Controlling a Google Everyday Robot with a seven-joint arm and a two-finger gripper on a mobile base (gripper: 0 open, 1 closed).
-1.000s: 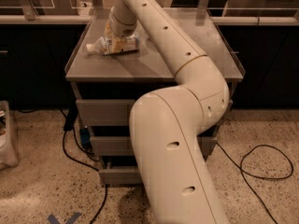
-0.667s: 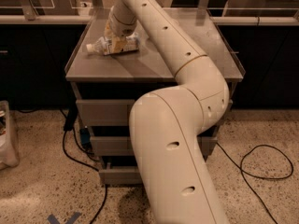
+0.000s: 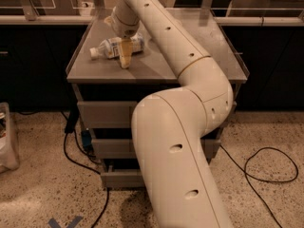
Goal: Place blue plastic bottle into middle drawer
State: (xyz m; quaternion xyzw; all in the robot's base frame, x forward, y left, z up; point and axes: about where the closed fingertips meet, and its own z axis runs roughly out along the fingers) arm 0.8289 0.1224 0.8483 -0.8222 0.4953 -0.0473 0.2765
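The blue plastic bottle [image 3: 110, 47] lies on its side on the grey cabinet top [image 3: 156, 65], near the left rear, with its white cap [image 3: 94, 54] pointing left. My gripper [image 3: 124, 55] reaches down from the cream arm and sits right at the bottle's right half, over its label. The middle drawer [image 3: 110, 147] is the second grey front below the top and looks shut. The arm hides its right part.
The top drawer [image 3: 104, 114] and bottom drawer [image 3: 116, 178] also look shut. My large cream arm [image 3: 175, 141] stands in front of the cabinet. Black cables [image 3: 266, 172] lie on the speckled floor at right and left. A white bin [image 3: 6, 137] stands at far left.
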